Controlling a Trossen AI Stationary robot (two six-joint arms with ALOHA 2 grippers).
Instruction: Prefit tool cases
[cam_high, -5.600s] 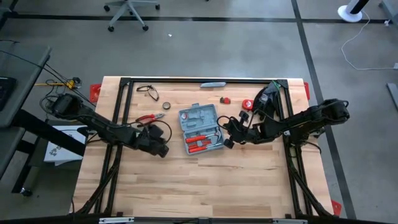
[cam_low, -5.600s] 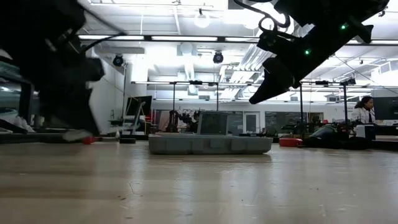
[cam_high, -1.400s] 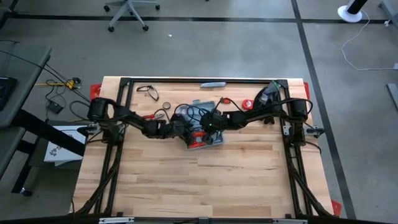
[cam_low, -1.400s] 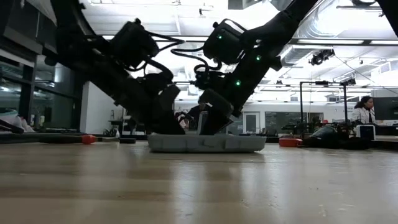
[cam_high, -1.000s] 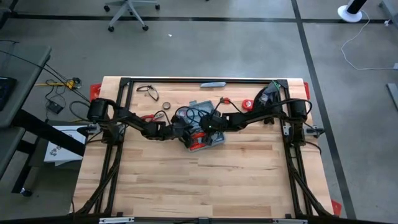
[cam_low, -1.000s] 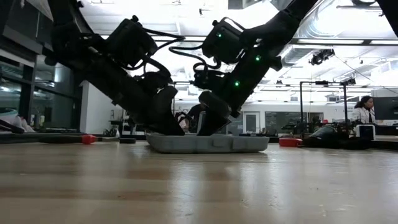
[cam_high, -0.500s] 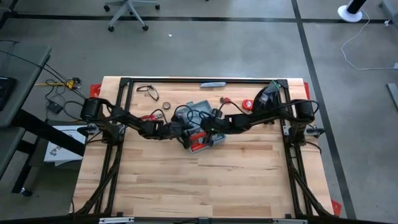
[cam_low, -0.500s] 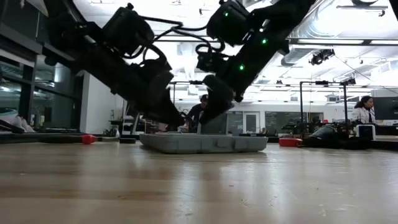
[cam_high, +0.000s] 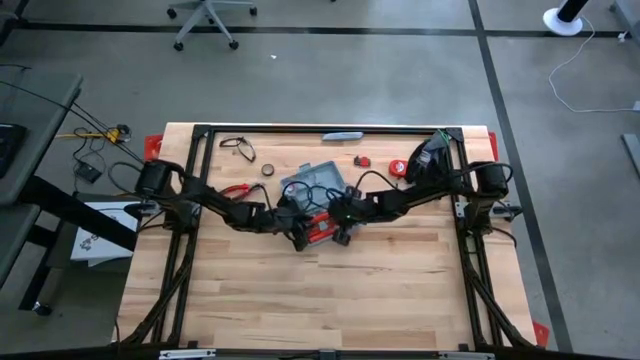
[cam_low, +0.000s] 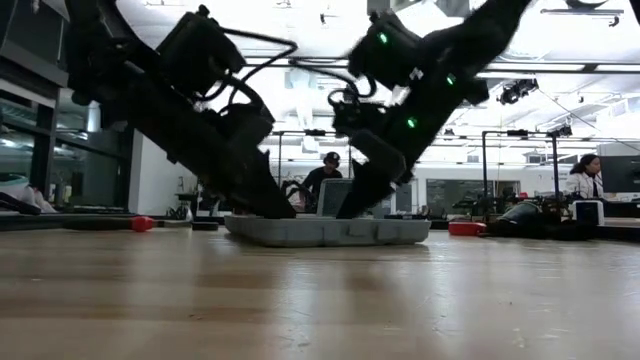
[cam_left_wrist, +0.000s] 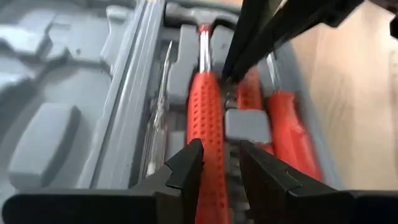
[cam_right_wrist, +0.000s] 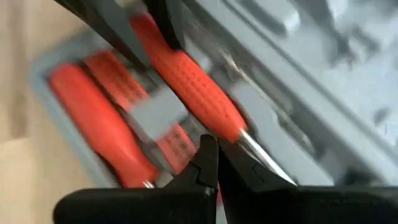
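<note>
The tool case (cam_high: 318, 192) lies open at the middle of the table (cam_high: 300, 290), moulded tray up, lid tilted toward the far edge. My left gripper (cam_left_wrist: 219, 163) hangs over the tray from the case's left side, fingers slightly parted, straddling the red handle of the hammer (cam_left_wrist: 205, 112) seated in its recess; I cannot confirm contact with the handle. My right gripper (cam_right_wrist: 214, 163) reaches in from the case's right side, fingers pressed together, its tip just beside the hammer where handle meets metal shank, holding nothing. Further red-handled tools (cam_left_wrist: 287, 134) sit in the slots beside the hammer. Compared with half a second ago, both my wrists sit lower and nearer the case's front edge, and the case has rotated slightly; against the earliest view, both arms have closed in from well apart on either side. Left of the case lie red pliers (cam_high: 238, 188), behind it a slim grey bar (cam_high: 343, 136) and a small red item (cam_high: 363, 160). A person (cam_low: 585, 185) sits in the room beyond.
</note>
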